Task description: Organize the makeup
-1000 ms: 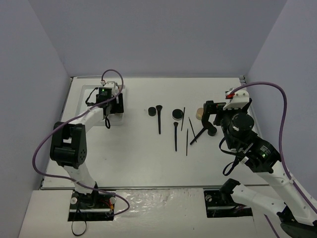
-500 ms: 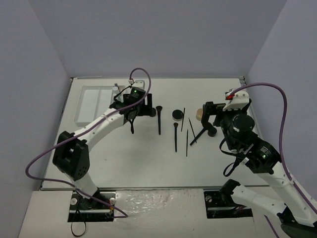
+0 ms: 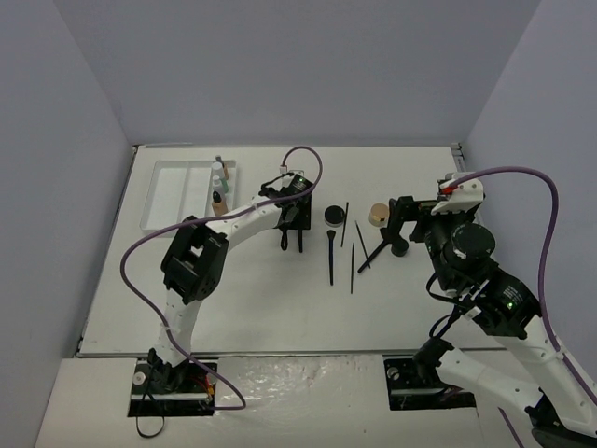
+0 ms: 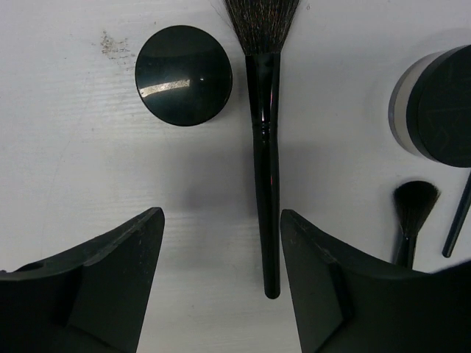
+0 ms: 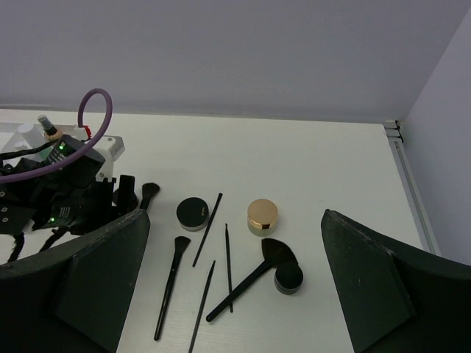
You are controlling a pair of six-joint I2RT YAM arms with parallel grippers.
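Observation:
My left gripper [image 3: 291,222] is open and empty, low over the table. In the left wrist view [image 4: 221,217] the handle end of a long black brush [image 4: 265,147] lies between its fingers, close to the right one. A round black jar [image 4: 183,75] sits just ahead on the left. My right gripper [image 5: 235,213] is open and empty above the rest: a black-lidded jar [image 5: 193,212], a gold-lidded jar [image 5: 263,215], a fan brush [image 5: 254,276], a small black jar [image 5: 288,278], a flat brush [image 5: 171,287] and thin pencils [image 5: 208,228].
A white three-compartment tray [image 3: 173,191] stands at the back left, with small bottles [image 3: 217,198] upright in its right compartment. Purple cables loop over both arms. The table's back edge meets the wall behind the tray.
My left arm has swung right from over the tray to above the round black jar and the long brush. My right arm has shifted slightly to the right.

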